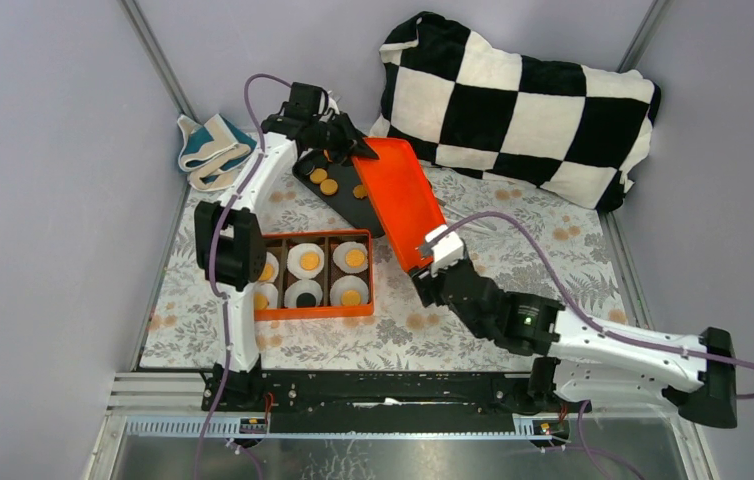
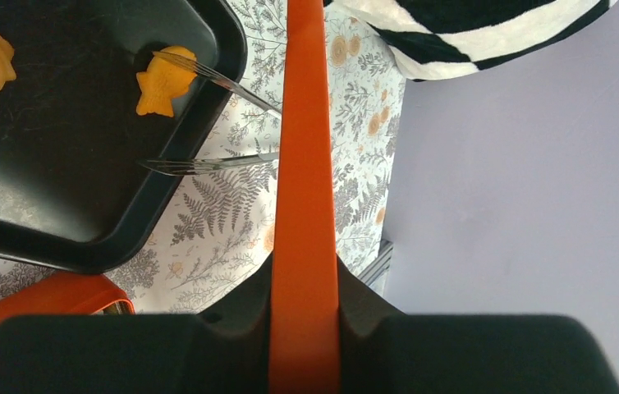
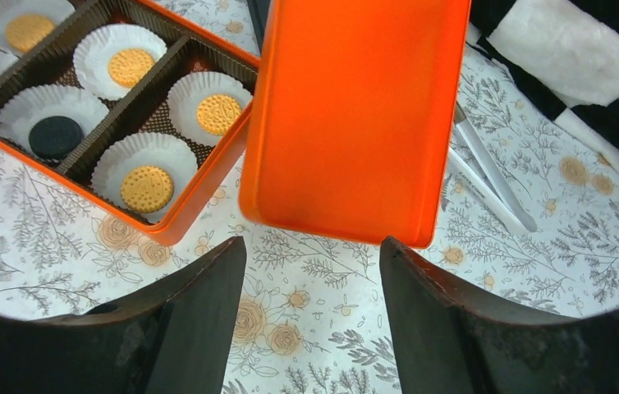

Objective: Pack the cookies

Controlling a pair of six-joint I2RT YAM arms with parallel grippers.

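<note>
Upper centre of the overhead view: left gripper (image 1: 351, 143) clenched on the far edge of the orange lid (image 1: 403, 195), which slants down toward frame centre. At the lid's near corner sits the right gripper (image 1: 431, 250). Left of the lid, a black tray (image 1: 345, 207) carries several loose cookies (image 1: 329, 187). At centre left, an orange box (image 1: 315, 313) holds white paper cups (image 1: 306, 260), most with a cookie inside. Upper right, a checkered pillow (image 1: 518, 100).

Left wrist view: lid seen edge-on, pinched at bottom centre. Upper left, a fish-shaped cookie (image 2: 162, 82) lies on the tray; metal tongs (image 2: 208, 164) reach over the tray rim, one tip at the fish.

Right wrist view: fingers (image 3: 199, 328) spread wide, released. The lid's near edge lies just above the gap; contact not evident.
</note>
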